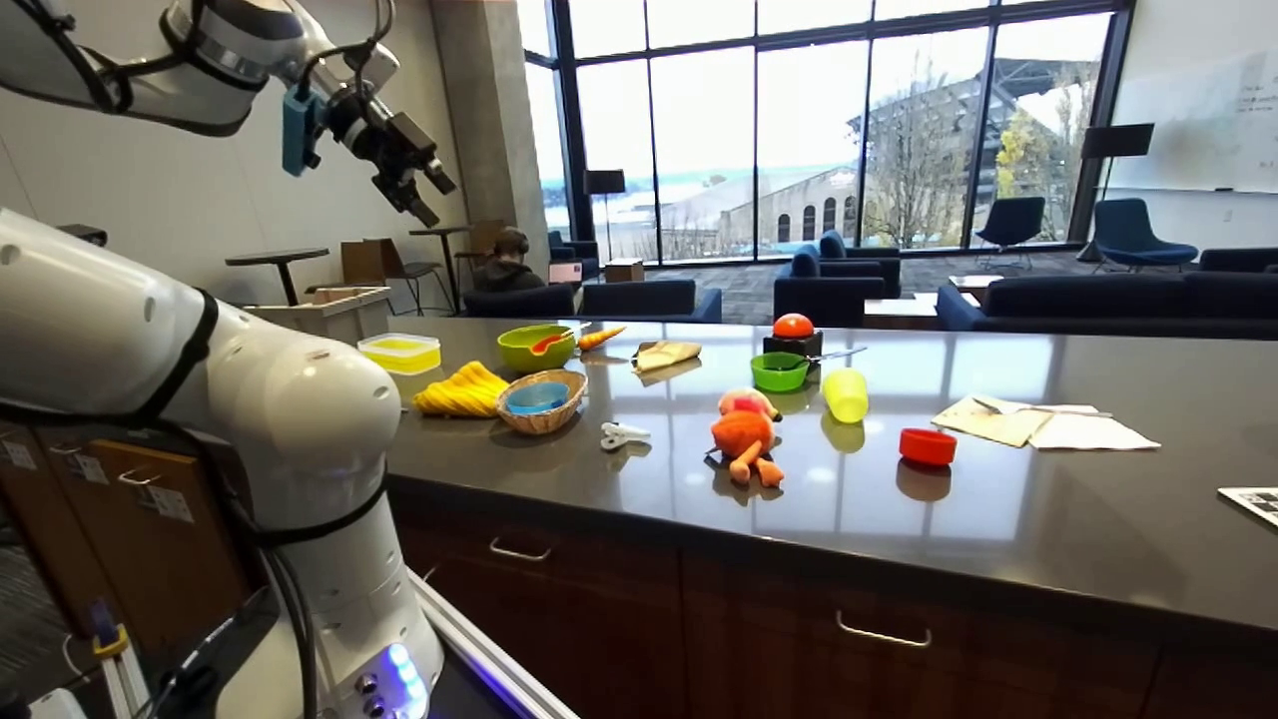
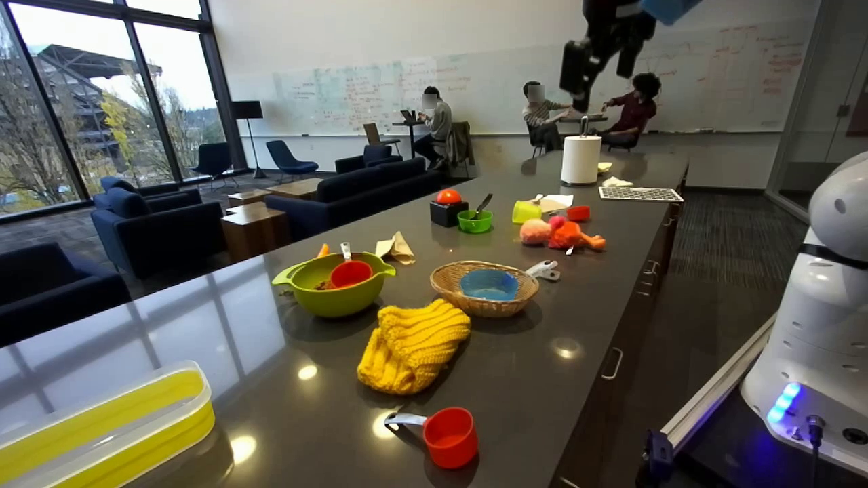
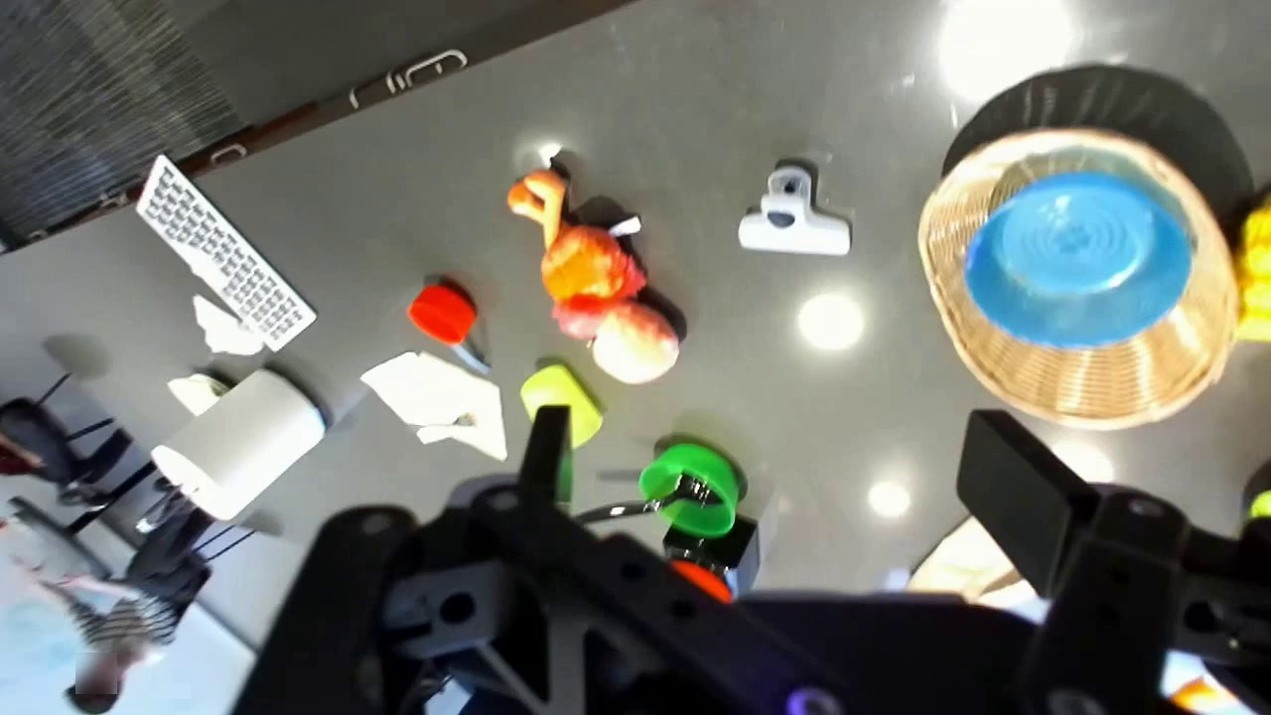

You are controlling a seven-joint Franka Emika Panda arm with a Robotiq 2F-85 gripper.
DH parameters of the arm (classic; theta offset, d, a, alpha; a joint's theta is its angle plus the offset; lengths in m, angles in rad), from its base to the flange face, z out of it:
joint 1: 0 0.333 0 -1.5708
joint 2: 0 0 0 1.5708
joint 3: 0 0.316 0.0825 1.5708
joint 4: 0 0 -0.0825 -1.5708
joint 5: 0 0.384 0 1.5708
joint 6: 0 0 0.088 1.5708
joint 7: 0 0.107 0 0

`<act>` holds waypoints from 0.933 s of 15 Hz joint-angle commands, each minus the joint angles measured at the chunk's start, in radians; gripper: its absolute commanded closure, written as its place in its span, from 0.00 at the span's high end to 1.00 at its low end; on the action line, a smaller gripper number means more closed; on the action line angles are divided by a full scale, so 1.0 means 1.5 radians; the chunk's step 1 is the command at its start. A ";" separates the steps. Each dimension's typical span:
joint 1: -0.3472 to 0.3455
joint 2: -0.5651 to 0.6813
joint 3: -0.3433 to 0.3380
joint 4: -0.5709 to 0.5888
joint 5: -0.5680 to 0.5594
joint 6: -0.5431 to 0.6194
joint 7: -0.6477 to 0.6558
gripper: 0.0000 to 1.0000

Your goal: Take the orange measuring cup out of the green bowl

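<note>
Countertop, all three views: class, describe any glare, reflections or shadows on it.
Both exterior views: window reflections streak the countertop. In an exterior view: a dark patch, shadow or reflection, beneath the large green bowl. Wrist view: white glare spots; a dark patch beside the wicker basket.

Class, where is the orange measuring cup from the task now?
In an exterior view, left of centre, the orange measuring cup sits inside the green bowl, left of the wicker basket.

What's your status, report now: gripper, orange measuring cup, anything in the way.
Gripper open, holding nothing, raised high. Orange measuring cup inside larger green bowl, handle sticking up. Carrot close to that bowl, might crowd approach.
</note>
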 commanded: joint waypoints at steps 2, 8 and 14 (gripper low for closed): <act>-0.159 0.160 0.108 0.207 -0.114 -0.086 0.096 1.00; -0.212 0.372 0.079 0.343 -0.135 -0.129 0.009 1.00; -0.080 0.439 -0.153 0.403 -0.024 -0.126 -0.102 1.00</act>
